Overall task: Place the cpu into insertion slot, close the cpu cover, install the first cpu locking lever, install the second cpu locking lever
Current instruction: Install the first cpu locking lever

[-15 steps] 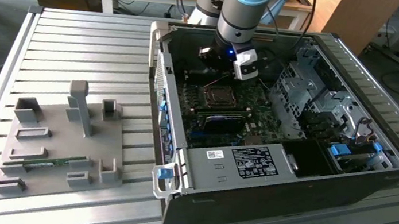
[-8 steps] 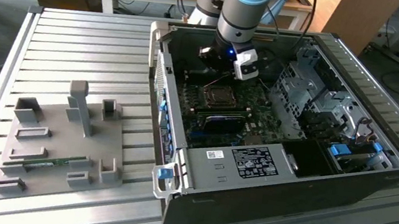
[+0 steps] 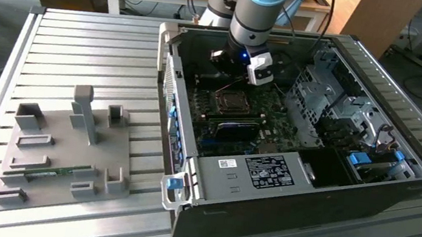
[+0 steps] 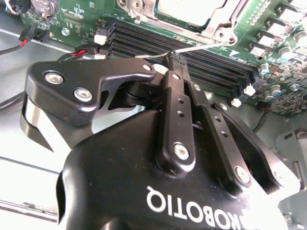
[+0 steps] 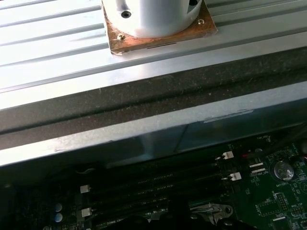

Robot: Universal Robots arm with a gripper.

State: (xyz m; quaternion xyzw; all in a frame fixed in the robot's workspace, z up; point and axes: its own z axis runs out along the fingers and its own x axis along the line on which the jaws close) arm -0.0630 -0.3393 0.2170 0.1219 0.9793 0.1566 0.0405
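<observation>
The 1 black 2-fingered tool [image 3: 230,69] is down inside the black open computer case [image 3: 280,219], close to the case's grey wall [image 5: 144,120]. That leaves little room behind the tool. In the first wrist view that wall runs just past the edge of the green circuit board [image 5: 268,201].

In the second wrist view the tool [image 4: 173,56] is narrow. Its 2 fingers [image 4: 178,100] meet on the thin silver wire locking lever [image 4: 201,47], which crosses right at their tips. Just beyond the tips lie the long black memory slots [image 4: 144,40]; the first wrist view shows 4 white latch tabs [image 5: 225,155] at their ends.

Past the slots from the tool is the flat silver-topped square cpu [image 4: 192,8]. It sits in the silver-framed square insertion slot [image 3: 234,102], with the thin silvery cpu cover [image 4: 218,24] lying flat over its edges.

Beside the tool the board is low and open, and the grey metal drive cage [image 3: 335,104] stands well apart from it.

Outside the case, far from the tool, the ribbed silvery metal worktop [image 3: 81,46] carries 1 grey moulded fixture [image 3: 59,154]. That fixture holds 1 green memory stick [image 3: 49,172].
</observation>
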